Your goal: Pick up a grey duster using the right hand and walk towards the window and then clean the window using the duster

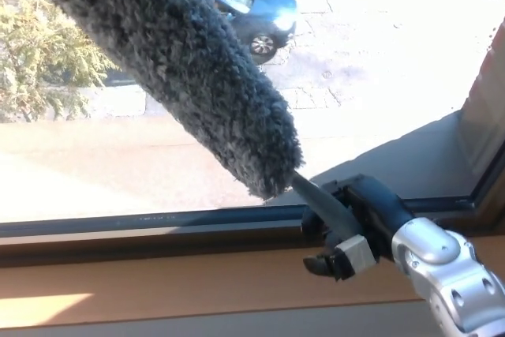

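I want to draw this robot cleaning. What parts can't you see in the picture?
- Left hand: not in the head view at all.
- Grey duster: its tip runs off the top left edge.
- Duster handle: lower end hidden inside the right hand.
- Blue car: its left part is behind the duster and its roof is cut off by the top edge.
- Window: whether the duster touches it is unclear.

1. Pane (394, 53) right of the duster (173, 61) is unobstructed – free room there.
2. Dark window frame (158, 222) and wooden sill (158, 282) block low passage.
3. Right hand (347, 222) sits against the frame – tight.
4. Right jamb (485, 116) limits sideways travel.
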Available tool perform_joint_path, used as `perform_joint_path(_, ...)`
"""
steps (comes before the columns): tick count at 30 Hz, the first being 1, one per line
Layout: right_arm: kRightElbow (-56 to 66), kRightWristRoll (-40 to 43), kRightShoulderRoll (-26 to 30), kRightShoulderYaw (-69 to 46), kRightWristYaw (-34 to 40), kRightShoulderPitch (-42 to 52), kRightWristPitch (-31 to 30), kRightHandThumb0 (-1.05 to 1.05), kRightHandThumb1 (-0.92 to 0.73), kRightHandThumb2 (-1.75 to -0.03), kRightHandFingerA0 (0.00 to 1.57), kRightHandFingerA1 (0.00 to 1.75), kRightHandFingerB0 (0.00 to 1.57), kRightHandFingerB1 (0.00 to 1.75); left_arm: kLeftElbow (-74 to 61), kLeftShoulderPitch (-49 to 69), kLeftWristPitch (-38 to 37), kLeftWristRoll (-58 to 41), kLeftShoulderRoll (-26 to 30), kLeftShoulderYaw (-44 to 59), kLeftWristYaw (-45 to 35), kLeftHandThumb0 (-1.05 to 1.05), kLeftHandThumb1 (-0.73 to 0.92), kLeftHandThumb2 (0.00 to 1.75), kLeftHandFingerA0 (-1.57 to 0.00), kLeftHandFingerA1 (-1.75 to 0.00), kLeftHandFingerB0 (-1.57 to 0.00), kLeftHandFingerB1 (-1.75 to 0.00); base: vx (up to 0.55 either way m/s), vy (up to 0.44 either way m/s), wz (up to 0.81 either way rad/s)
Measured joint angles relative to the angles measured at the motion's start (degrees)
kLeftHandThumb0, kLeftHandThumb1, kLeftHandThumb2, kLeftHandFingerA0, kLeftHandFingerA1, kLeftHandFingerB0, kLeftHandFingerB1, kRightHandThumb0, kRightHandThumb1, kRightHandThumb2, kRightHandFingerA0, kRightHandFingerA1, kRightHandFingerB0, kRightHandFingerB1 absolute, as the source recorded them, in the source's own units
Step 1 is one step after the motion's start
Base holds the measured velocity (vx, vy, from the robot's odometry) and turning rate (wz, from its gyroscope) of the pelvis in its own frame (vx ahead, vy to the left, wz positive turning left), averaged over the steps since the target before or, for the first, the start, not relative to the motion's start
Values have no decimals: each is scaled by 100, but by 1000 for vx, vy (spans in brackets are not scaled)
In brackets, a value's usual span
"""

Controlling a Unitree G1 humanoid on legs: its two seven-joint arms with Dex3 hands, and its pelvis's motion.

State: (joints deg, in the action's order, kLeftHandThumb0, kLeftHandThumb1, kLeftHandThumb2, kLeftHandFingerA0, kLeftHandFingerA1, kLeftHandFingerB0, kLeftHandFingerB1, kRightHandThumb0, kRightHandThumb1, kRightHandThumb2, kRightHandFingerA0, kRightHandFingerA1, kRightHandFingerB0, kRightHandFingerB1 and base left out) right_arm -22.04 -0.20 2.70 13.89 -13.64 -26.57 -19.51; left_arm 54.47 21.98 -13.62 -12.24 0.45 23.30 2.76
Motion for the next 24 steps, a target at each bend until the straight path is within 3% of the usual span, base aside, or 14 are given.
perform_joint_path(1, -168, -24, -9, -6, 4, -170, 2, 21, -6, -101, 141, 129, 140, 124, 24, -4, 0, -2, 1, 5, -2, -5, 71, 79, -94, -115, -75, -89, 0, 0, 0)
perform_joint_path(2, -369, -55, -22, -17, 13, -384, 4, 46, 8, -133, 145, 127, 136, 112, 60, -9, 0, -8, 1, 18, -4, -1, 70, 84, -90, -116, -75, -90, 0, 0, 0)
perform_joint_path(4, -599, -80, -57, -58, 28, -619, 19, 46, 8, -133, 145, 127, 136, 112, 122, -22, 0, -17, 3, 37, -5, -1, 70, 84, -90, -116, -75, -90, 0, 0, 0)
perform_joint_path(5, -731, -91, -99, -86, 41, -724, 27, 21, -6, -102, 145, 133, 144, 128, 176, -33, 0, -19, 3, 48, -6, -1, 70, 83, -92, -116, -75, -89, 0, 0, 0)
perform_joint_path(10, -1181, -101, -305, -247, 89, -904, 49, 22, -7, -103, 145, 133, 144, 129, 186, -29, 0, -16, -4, 40, -2, -6, 72, 79, -90, -116, -74, -88, 0, 0, 0)
perform_joint_path(15, -1378, -105, -432, -396, 146, -938, 52, 23, -8, -105, 147, 135, 145, 132, 278, -37, -1, -33, -18, 73, -22, 2, 65, 94, -94, -117, -77, -92, 0, 0, 0)
perform_joint_path(19, -1409, -80, -590, -621, 264, -877, 40, 25, -19, -114, 152, 140, 150, 136, 530, -89, -4, -46, -20, 148, -80, -2, 67, 85, -96, -113, -75, -87, 0, 0, 0)
perform_joint_path(20, -1408, -71, -623, -670, 295, -862, 34, 25, -36, -123, 153, 142, 150, 138, 583, -98, -5, -47, -20, 165, -91, -7, 66, 81, -91, -112, -73, -85, 0, 0, 0)
perform_joint_path(24, -1402, -11, -773, -978, 464, -701, -34, 26, -37, -125, 155, 144, 152, 140, 738, -92, -5, -47, -21, 210, -122, -3, 66, 85, -91, -115, -75, -87, 0, 0, 0)
